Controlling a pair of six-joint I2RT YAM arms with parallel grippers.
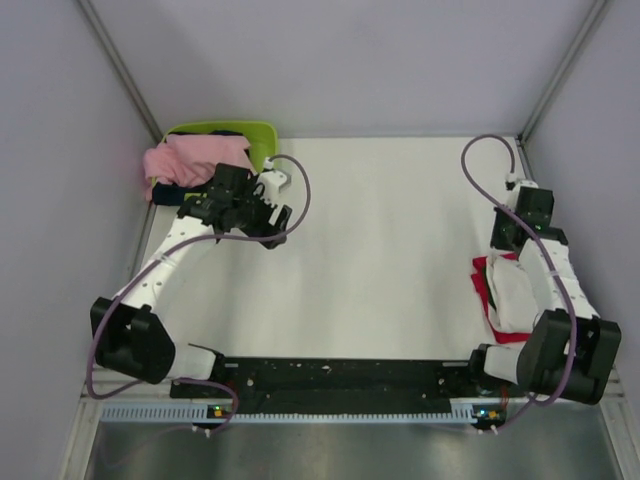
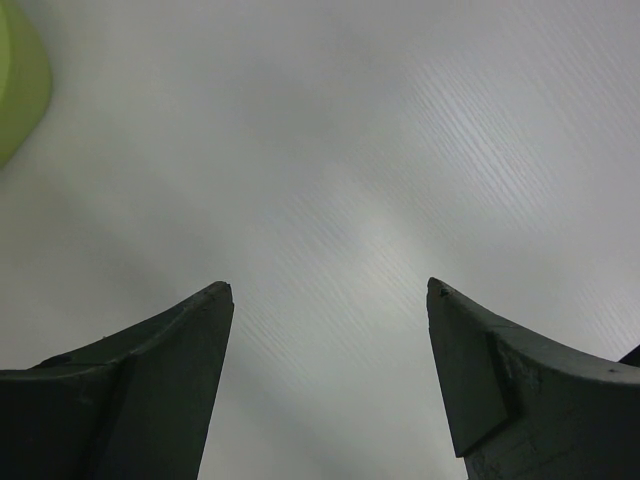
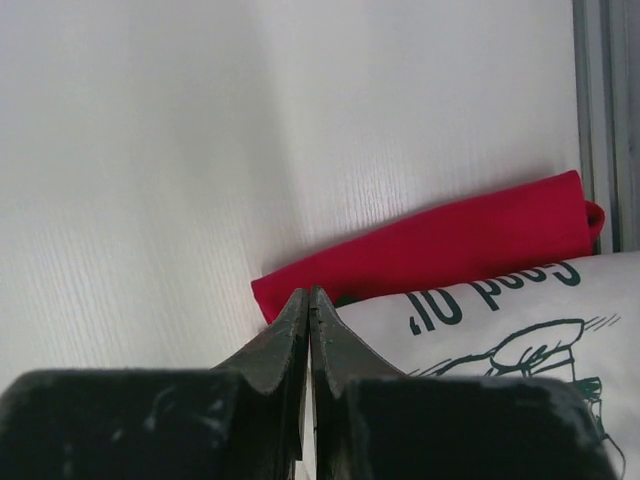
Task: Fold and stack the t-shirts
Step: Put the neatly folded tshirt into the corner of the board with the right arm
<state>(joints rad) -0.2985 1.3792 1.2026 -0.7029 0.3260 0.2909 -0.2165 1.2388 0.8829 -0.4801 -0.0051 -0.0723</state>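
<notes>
A folded red t-shirt (image 1: pixel 482 280) lies at the right edge of the table, with the folded white printed t-shirt (image 1: pixel 515 297) stacked on it. In the right wrist view the red t-shirt (image 3: pixel 440 245) sticks out from under the white one (image 3: pixel 480 320), whose dark print faces up. My right gripper (image 3: pixel 308 292) is shut and empty, its tips just above the stack's far-left corner; it also shows in the top view (image 1: pixel 508 243). My left gripper (image 1: pixel 268 228) is open and empty over bare table at the far left, as the left wrist view (image 2: pixel 330 288) confirms.
A lime-green basket (image 1: pixel 262 135) stands at the far left corner holding pink cloth (image 1: pixel 190 160) and something dark. Its rim shows in the left wrist view (image 2: pixel 20 80). Grey walls close in the white table (image 1: pixel 380 250) on three sides.
</notes>
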